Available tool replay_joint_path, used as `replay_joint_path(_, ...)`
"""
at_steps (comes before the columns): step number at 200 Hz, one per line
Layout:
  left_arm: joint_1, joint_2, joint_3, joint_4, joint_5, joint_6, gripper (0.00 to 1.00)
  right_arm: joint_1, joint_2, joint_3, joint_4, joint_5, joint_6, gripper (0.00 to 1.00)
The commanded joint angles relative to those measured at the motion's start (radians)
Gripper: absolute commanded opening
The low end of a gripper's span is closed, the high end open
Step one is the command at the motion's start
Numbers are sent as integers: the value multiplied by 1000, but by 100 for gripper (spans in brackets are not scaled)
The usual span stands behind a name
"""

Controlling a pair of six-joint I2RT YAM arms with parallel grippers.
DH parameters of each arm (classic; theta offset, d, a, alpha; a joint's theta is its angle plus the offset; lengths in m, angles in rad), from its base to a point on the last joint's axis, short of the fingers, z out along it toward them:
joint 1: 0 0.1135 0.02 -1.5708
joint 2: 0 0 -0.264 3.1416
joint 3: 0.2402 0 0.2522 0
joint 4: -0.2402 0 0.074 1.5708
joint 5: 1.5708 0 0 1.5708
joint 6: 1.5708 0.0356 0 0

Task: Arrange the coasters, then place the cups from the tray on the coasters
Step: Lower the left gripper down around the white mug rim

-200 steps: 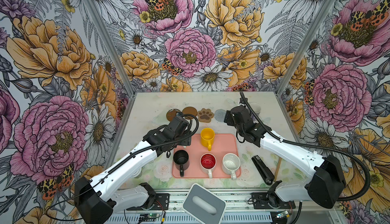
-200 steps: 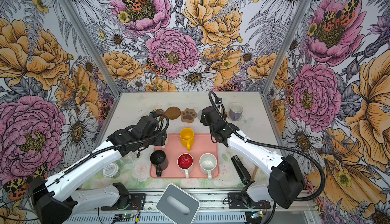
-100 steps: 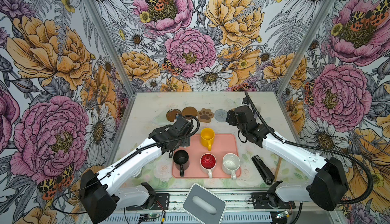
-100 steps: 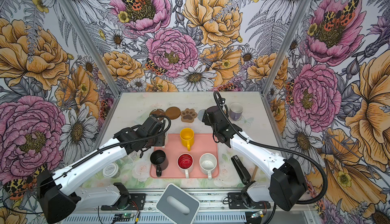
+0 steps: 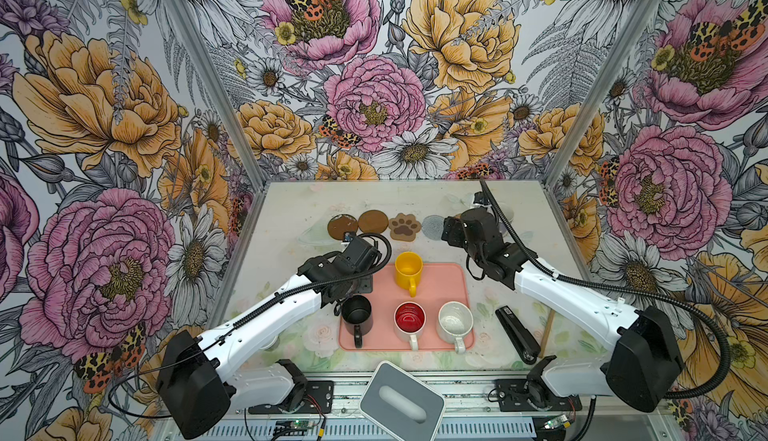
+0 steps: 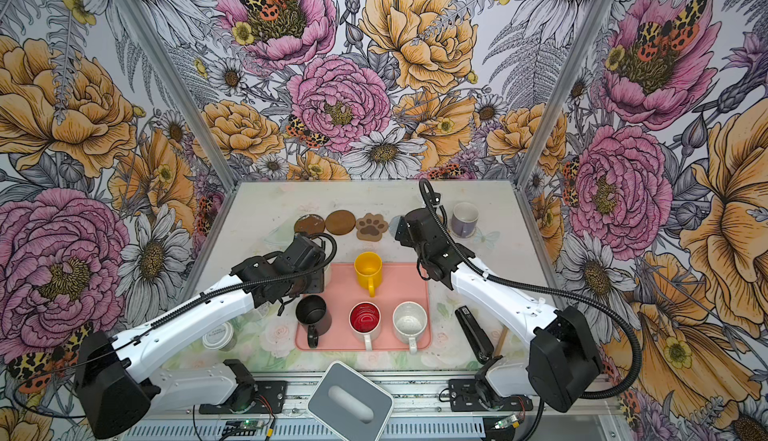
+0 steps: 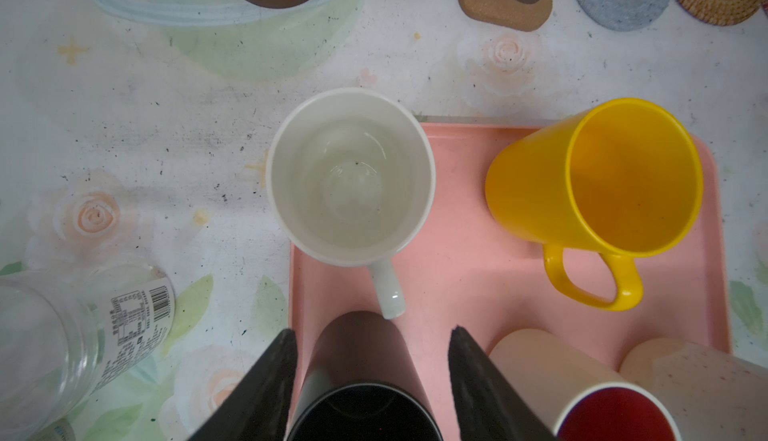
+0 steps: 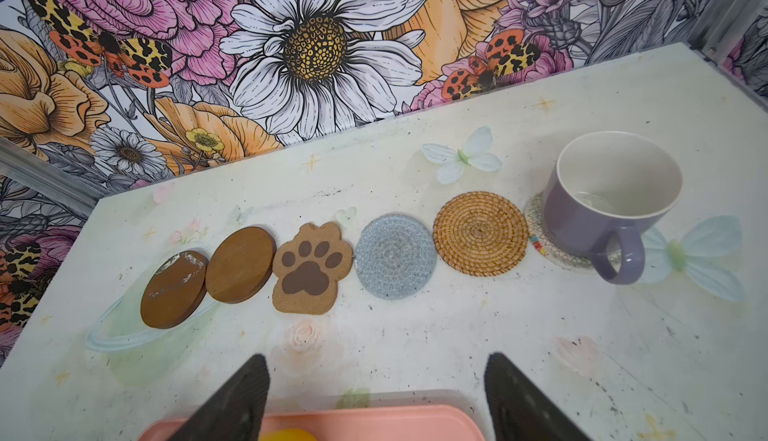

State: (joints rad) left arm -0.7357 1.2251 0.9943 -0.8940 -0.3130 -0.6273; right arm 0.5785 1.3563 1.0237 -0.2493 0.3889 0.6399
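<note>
Left wrist view: cream-white cup (image 7: 350, 177) just beyond parted, empty left claw (image 7: 372, 330)

- Both top views look steeply down from high at the front, covering the whole table (image 5: 299, 206).
- Left wrist view faces straight down, close, tray (image 7: 457, 260) ahead of its jaws.
- Right wrist view slants forward; both wrist views share the coasters (image 8: 309, 270) beyond the jaws.

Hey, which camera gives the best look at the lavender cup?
The right wrist view: the lavender cup shows large and unblocked, handle and pale inside clear, standing on the pale woven coaster. In a top view the cup is small beside the right arm. The left wrist view misses it.
</note>
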Motion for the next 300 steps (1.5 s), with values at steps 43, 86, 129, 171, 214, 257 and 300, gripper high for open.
replay_joint_path(43,9,60,-19,71,48,-26,59,-17,6,-10,22,-10,17,83)
replay_joint_path(86,18,72,-29,86,62,-31,57,-23,10,-14,22,-13,19,83)
replay_joint_path(129,27,98,-31,87,62,-28,56,-28,21,-12,28,-23,21,83)
replay_joint_path(171,32,121,-31,89,64,-28,55,-32,32,-7,32,-33,20,83)
replay_joint_path(214,44,152,-36,100,77,-23,55,-39,35,-8,35,-39,20,83)
replay_joint_path(257,47,160,-49,124,81,-34,55,-46,45,-3,40,-59,15,83)
replay_joint_path(300,48,183,-45,131,88,-30,54,-51,40,-11,43,-59,19,83)
